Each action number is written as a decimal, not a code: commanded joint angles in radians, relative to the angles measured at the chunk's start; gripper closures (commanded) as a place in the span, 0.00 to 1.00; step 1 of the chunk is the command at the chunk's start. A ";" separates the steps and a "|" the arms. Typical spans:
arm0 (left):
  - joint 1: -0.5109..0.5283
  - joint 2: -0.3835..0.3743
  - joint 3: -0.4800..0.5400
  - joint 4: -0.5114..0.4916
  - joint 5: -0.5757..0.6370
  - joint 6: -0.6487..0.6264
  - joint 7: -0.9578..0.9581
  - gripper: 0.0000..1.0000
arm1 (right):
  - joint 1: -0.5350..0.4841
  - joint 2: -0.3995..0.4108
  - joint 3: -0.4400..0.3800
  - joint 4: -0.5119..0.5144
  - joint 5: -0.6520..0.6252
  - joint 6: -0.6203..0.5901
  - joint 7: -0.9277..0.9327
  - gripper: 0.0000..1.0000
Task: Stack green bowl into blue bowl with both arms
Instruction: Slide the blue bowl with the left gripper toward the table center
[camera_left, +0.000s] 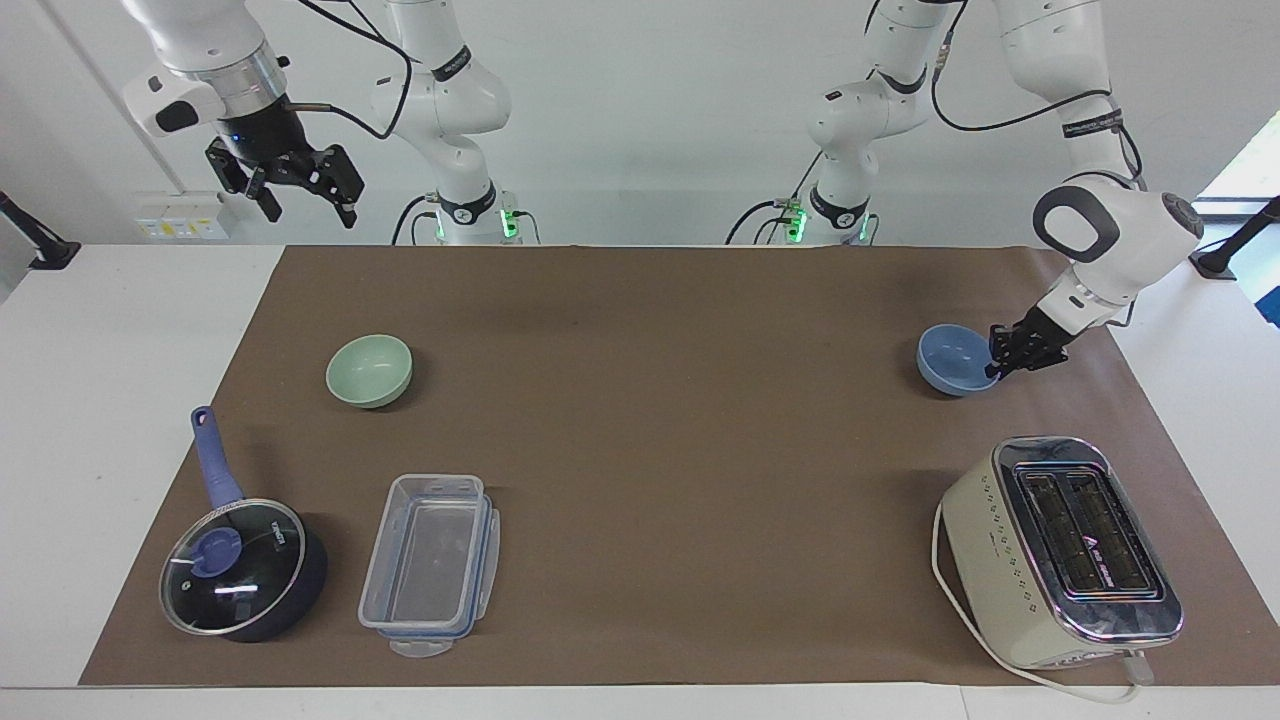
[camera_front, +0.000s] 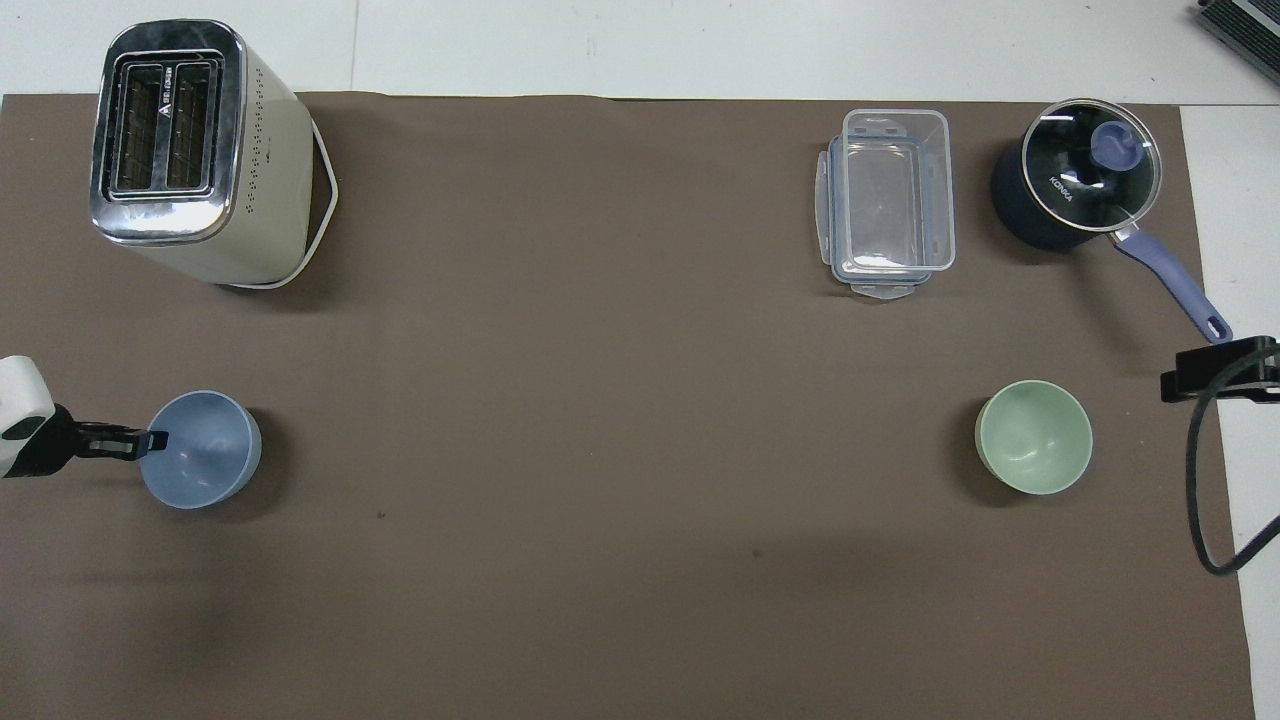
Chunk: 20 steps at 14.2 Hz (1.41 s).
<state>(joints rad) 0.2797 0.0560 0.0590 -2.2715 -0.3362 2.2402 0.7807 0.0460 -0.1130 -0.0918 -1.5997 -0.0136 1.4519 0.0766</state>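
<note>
left end effector pinched on blue bowl rim, fingertips partly hidden; right end effector wide, aloft

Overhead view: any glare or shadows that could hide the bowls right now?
Overhead view: no glare on the blue bowl or green bowl, each casting only a soft shadow on the brown mat; reflections sit on the saucepan's glass lid and the toaster's chrome top. Facing view: bright window light at the frame edge, both bowls clear.

Two bowls sitting on the mat: one green bowl, one blue bowl. One toaster. One lidded saucepan. One clear plastic container. Two arms showing, two grippers: left gripper, right gripper.
</note>
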 joint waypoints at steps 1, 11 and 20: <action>0.018 -0.053 -0.007 -0.011 -0.021 -0.048 0.029 1.00 | -0.001 -0.025 -0.008 -0.028 0.006 0.005 -0.023 0.00; -0.288 -0.257 -0.021 -0.086 -0.012 -0.079 -0.365 1.00 | -0.001 -0.025 -0.008 -0.029 0.006 0.005 -0.023 0.00; -0.739 -0.098 -0.021 -0.086 -0.003 0.255 -0.921 1.00 | -0.003 -0.025 -0.008 -0.031 0.006 0.005 -0.023 0.00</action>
<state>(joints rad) -0.3736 -0.0721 0.0185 -2.3492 -0.3394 2.4234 -0.0593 0.0458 -0.1132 -0.0927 -1.6006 -0.0136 1.4519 0.0766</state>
